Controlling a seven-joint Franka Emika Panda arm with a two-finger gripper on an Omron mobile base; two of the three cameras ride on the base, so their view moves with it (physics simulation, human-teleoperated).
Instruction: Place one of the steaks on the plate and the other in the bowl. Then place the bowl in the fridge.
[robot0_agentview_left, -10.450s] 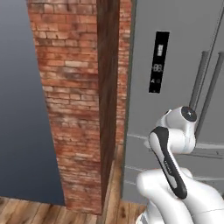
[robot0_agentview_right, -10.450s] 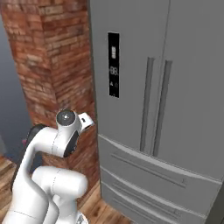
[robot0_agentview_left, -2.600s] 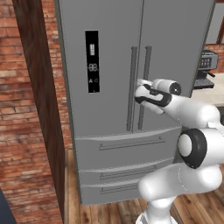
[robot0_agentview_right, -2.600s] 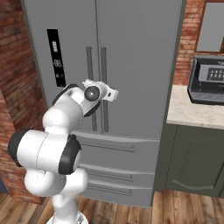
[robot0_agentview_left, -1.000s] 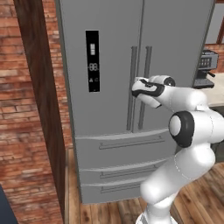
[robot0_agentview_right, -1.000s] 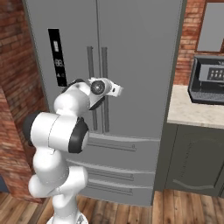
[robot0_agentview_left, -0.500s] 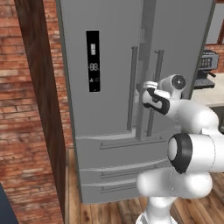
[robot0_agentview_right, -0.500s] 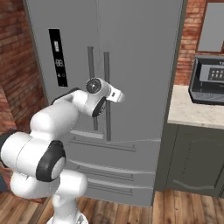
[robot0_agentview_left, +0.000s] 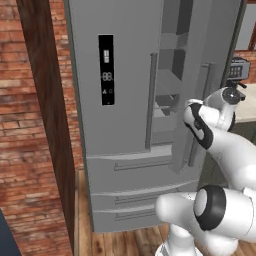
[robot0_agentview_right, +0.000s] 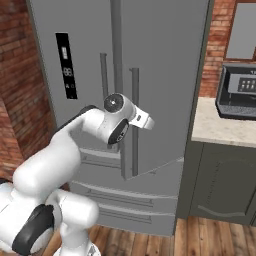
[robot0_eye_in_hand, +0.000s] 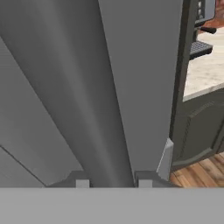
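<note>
- Two tall doors make up the front of the grey fridge (robot0_agentview_left: 125, 125) in the left base view. Its right door (robot0_agentview_left: 210, 60) stands part way open, and pale shelves (robot0_agentview_left: 167, 97) show in the gap. The arm reaches to the long door handle (robot0_agentview_left: 200, 115). The door is big, stiff and likely heavy, so it should swing slowly and not bend.
- One long bar, the door handle (robot0_agentview_right: 134, 120), runs straight down the open door in the right base view. The gripper (robot0_agentview_right: 144, 121) sits right at it, about half way down. A hold near the middle of the bar looks like a good spot. The metal looks smooth, so it may slip.
- Both fingers (robot0_eye_in_hand: 144, 180) in the hand view sit on each side of the handle (robot0_eye_in_hand: 87, 109), closed in tight on it. A bench (robot0_eye_in_hand: 203, 65) is off to the side.
</note>
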